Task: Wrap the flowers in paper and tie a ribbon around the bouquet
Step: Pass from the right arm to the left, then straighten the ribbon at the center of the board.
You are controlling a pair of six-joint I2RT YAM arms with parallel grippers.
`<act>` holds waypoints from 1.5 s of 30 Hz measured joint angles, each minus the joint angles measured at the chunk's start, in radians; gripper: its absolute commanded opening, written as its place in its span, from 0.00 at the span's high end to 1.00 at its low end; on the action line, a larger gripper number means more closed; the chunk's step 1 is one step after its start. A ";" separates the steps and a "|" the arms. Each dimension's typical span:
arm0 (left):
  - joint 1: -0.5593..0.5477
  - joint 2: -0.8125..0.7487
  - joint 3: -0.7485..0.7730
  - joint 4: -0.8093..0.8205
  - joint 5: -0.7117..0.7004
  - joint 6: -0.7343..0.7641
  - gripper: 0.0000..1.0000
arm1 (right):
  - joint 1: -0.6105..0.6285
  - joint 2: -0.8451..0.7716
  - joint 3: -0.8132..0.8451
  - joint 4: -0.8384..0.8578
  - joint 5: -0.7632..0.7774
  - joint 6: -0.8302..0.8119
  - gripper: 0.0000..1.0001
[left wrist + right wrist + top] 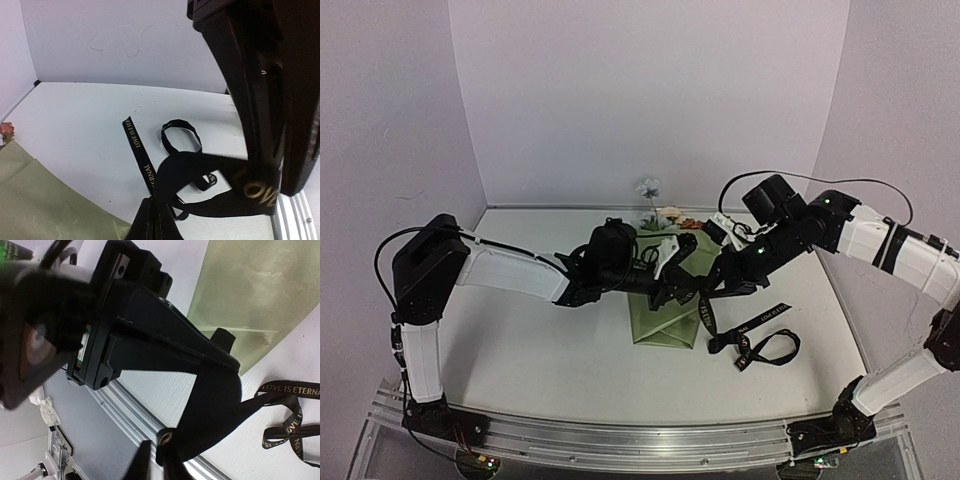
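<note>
Behind my black right pincer (156, 462) I'm seeing white shells covering the right arm (910, 252), black joints (948, 345), a black cable (840, 182) looping.

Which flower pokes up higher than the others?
The pale bluish-white bloom at the back. It stands up on its stem, while the cream bloom and the rust-brown bloom sit low beside it.

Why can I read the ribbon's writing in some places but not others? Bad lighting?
Top view: soft, even light, but ribbon lettering is too small. Left wrist view: letters on the table are sharp, those near the lens blurred. Right wrist view: far letters crisp, the near stretch a dark blur.
</note>
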 measured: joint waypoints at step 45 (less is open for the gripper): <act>-0.002 -0.709 -0.532 -0.204 -0.775 -0.425 1.00 | -0.180 0.163 -0.386 0.092 0.697 0.527 0.38</act>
